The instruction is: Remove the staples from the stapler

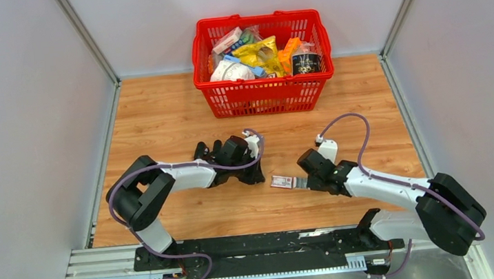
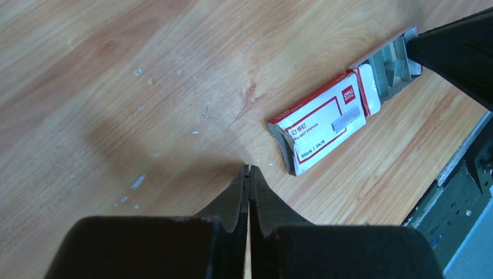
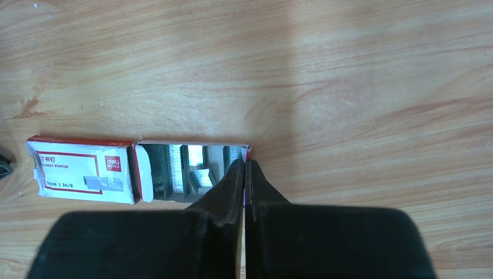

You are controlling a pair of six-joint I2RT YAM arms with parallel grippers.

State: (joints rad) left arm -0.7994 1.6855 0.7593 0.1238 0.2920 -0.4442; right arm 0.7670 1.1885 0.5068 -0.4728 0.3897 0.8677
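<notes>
Saw staples [image 3: 200, 177] in the box's [image 3: 81, 171] pulled-out tray [image 3: 192, 143] at the right end effector's [image 3: 245, 164] closed tips, left end effector [image 2: 249, 170] closed empty over the desk [image 2: 116, 87] (stapler unclear); judged stapler-opening due next.

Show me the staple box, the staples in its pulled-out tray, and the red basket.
staple box [image 2: 318, 129], left wrist view, on its white labelled top.
staples [image 3: 174, 168], right wrist view, on one silvery-grey strip.
red basket [image 1: 264, 98], top external view, on its front wall.
</notes>
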